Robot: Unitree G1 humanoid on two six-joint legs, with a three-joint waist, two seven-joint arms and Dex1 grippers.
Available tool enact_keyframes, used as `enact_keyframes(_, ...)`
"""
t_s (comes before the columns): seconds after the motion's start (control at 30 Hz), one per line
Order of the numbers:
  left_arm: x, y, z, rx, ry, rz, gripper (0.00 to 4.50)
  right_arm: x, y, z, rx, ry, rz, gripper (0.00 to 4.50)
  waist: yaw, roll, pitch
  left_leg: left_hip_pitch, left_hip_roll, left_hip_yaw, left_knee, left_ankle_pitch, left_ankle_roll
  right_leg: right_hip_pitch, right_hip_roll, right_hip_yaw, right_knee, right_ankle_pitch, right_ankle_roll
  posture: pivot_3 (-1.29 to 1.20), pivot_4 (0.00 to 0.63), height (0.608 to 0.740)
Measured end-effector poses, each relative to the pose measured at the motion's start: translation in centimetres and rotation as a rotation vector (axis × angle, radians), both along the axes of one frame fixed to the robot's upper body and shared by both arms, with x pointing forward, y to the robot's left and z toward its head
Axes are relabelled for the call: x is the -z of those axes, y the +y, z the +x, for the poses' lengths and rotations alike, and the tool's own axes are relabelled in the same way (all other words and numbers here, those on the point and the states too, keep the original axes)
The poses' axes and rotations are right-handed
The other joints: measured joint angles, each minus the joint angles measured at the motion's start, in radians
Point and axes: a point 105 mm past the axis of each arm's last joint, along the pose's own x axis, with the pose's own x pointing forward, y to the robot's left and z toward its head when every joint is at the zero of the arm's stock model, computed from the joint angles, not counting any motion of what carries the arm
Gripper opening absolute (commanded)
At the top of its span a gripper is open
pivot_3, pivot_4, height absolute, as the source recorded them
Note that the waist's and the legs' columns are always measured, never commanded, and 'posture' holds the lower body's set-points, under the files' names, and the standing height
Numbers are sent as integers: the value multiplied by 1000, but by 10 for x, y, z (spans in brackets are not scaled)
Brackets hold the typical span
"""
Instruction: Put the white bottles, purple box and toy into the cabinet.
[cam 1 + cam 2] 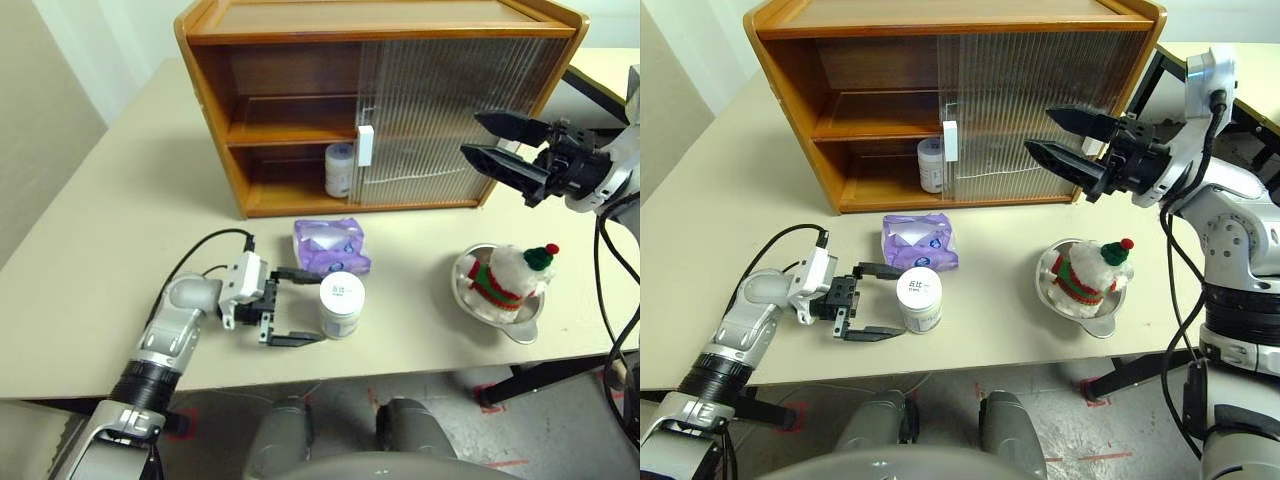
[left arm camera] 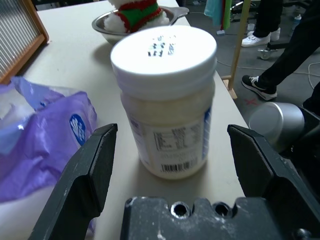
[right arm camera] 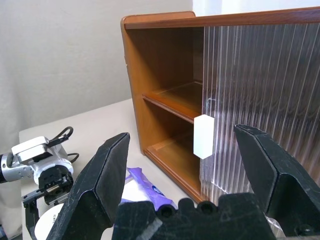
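One white bottle [image 1: 342, 304] stands near the table's front edge. My left gripper [image 1: 316, 307] is open just left of it, with a finger [image 2: 85, 175] on either side of its near part and no contact. A second white bottle [image 1: 339, 169] stands on the lower shelf of the cabinet [image 1: 300, 110], whose left half is open. The purple box [image 1: 331, 246] lies between the cabinet and the front bottle. The toy [image 1: 510, 275] sits in a silver bowl [image 1: 527, 325] at the right. My right gripper [image 1: 471, 135] hangs open and empty in front of the ribbed door [image 1: 450, 110].
The door's white handle [image 3: 203, 136] is at the cabinet's middle, beside the inner bottle. A black cable [image 1: 205, 245] loops on the table behind my left wrist. A person's legs and shoes [image 2: 260, 85] stand on the floor beyond the table's right side.
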Motion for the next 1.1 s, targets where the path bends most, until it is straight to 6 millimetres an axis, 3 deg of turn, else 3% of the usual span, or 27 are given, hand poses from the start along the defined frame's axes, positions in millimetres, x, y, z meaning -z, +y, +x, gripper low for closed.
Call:
enact_keyframes(0.33, -1, -14, 5, -7, 32, -18, 4470, 1, -2, -1, 13, 8, 7, 4500, -15, 0, 0, 0, 0, 0, 0, 0, 1, 0, 1, 0, 0, 0, 1, -32, 0, 740)
enact_keyframes(0.8, 8, -11, 6, -9, 49, 4, 4470, 1, -3, -1, 24, 8, 3, 4500, -18, 0, 0, 0, 0, 0, 0, 0, 1, 0, 1, 1, 1, 0, 2, -34, 0, 740)
enact_keyframes(0.87, 11, -10, 6, -12, 62, 7, 4115, 1, -3, -1, 23, 7, 3, 4500, -18, 0, 0, 0, 0, 0, 0, 0, 1, 0, 1, 1, 1, 0, 2, -32, 0, 740)
enact_keyframes(0.97, 14, -11, 5, -8, 75, 10, 3223, 1, -3, -1, 23, 7, 2, 4500, -18, 0, 0, 0, 0, 0, 0, 0, 1, 0, 1, 1, 1, -1, 2, -29, 0, 740)
enact_keyframes(1.1, 15, -11, 5, -10, 79, 12, 3069, 1, -3, -1, 24, 7, 2, 4500, -17, 0, 0, 0, 0, 0, 0, 0, 1, 0, 1, 1, 1, -1, 2, -24, 0, 740)
